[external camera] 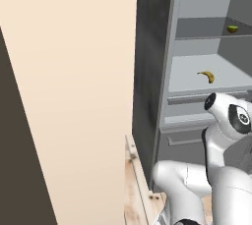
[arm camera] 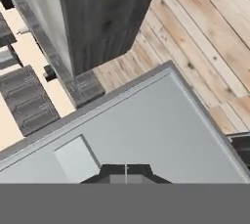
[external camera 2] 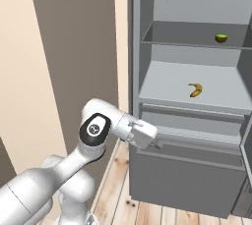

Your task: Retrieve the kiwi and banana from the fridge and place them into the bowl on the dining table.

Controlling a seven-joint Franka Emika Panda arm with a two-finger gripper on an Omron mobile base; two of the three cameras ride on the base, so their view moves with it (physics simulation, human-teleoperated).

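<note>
Inside the open fridge (external camera 2: 147,3), the banana (external camera 2: 195,90) and kiwi (external camera 2: 221,38) lie above the closed, empty hand (external camera 2: 158,144).

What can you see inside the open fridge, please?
Inside the fridge, the kiwi sits on the upper shelf and the banana on the shelf below; the bottom drawer's contents are hidden.

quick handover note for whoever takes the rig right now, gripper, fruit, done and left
Gripper: shut, holding nothing, low in front of the open fridge.
Kiwi: upper shelf, toward the right.
Banana: shelf below, lying flat.
Done: fridge open, both fruits in sight.
Left: pick each fruit, carry it to the table, drop it in the bowl.
</note>
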